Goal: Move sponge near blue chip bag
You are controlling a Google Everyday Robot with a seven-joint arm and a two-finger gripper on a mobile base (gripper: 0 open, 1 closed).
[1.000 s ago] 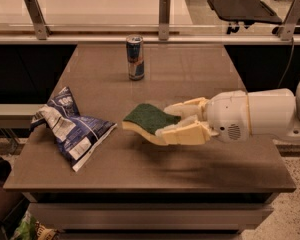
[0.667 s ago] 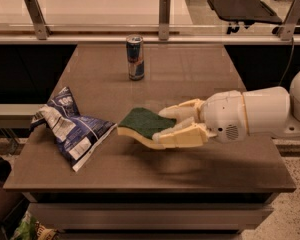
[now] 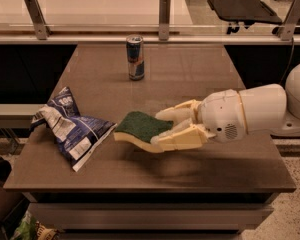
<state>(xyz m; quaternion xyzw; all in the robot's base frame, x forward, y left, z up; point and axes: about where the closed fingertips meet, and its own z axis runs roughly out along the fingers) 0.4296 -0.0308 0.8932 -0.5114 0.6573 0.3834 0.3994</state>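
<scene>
Near the middle of the bench (image 3: 190, 74) we see the gripper (image 3: 158, 129) reaching in from the right, at the end of a thick white arm (image 3: 245, 113). Its cream-coloured jaws are opening around the sponge (image 3: 139, 125), one on the sponge's far side and one on its near side, at its right end. The sponge lies roughly flat but slightly tilted, with its dark green scouring face up and its pale yellow foam showing along the near edge. A soft shadow sits on the bench below it. The sponge is clear of the surface.

Left of the sponge lies the blue chip bag (image 3: 70, 129), crumpled, with white label patches, near the left edge of the bench. The bag's right corner points at the sponge's left end. The two are just beside each other, and we cannot tell whether they touch.

Farther back, well apart from both, a slim blue-and-silver drink can (image 3: 135, 57) stands upright. Beyond the bench's far edge runs a metal rail (image 3: 90, 38) with upright posts.
</scene>
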